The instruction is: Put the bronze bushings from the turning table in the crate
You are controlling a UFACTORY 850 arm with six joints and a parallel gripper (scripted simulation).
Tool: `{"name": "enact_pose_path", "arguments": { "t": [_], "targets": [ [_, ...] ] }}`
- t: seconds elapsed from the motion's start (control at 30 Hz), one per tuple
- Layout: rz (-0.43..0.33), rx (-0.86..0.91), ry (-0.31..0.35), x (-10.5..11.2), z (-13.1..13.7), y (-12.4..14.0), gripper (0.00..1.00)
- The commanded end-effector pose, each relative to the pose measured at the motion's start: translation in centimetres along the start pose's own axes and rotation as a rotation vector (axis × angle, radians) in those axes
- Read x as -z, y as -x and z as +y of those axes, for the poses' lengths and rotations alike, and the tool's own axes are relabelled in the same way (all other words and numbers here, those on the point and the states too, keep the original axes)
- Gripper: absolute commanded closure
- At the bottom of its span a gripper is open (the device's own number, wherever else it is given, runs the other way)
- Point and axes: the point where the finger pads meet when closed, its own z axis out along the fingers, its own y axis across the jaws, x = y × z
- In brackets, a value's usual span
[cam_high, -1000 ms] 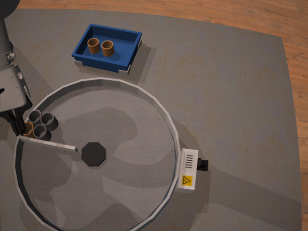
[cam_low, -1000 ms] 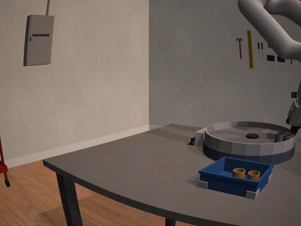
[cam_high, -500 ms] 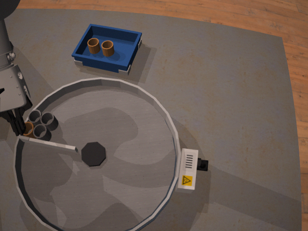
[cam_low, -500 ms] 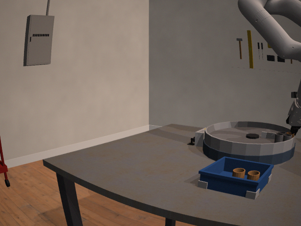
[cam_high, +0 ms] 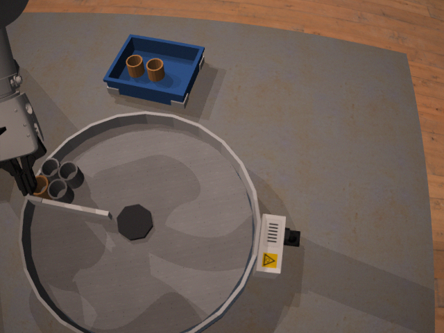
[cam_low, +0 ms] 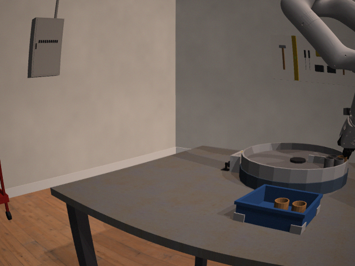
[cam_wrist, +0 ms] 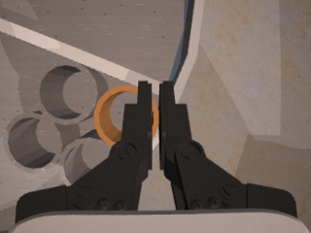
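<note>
A bronze bushing point(cam_high: 40, 186) stands at the left rim of the turning table point(cam_high: 139, 222), next to two steel bushings point(cam_high: 50, 167) point(cam_high: 69, 171) point(cam_high: 57, 189), with a third beyond them. My gripper point(cam_high: 28, 188) is down on it, shut on its rim-side wall. In the wrist view one finger is inside the orange ring point(cam_wrist: 123, 116) and one outside, with the gripper's fingertips almost together; the steel bushings point(cam_wrist: 61, 93) lie to the left. The blue crate point(cam_high: 155, 68) beyond the table holds two bronze bushings point(cam_high: 134, 66) point(cam_high: 155, 69).
A light divider bar point(cam_high: 71, 207) runs from the left rim toward the dark hub point(cam_high: 134, 221), just in front of the bushings. The raised table rim point(cam_high: 236, 161) encircles the disc. A white control box point(cam_high: 271, 243) sits at its right side.
</note>
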Motion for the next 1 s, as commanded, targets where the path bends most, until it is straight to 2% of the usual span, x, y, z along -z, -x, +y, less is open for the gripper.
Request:
{"name": "enact_pose_path", "arguments": {
  "t": [0.0, 0.47, 0.97],
  "targets": [
    [0.001, 0.000, -0.001, 0.1, 0.0, -0.1, 1.00],
    [0.001, 0.000, -0.001, 4.3, 0.0, -3.7, 1.00],
    [0.000, 0.000, -0.001, 5.2, 0.0, -4.4, 1.00]
  ]
}}
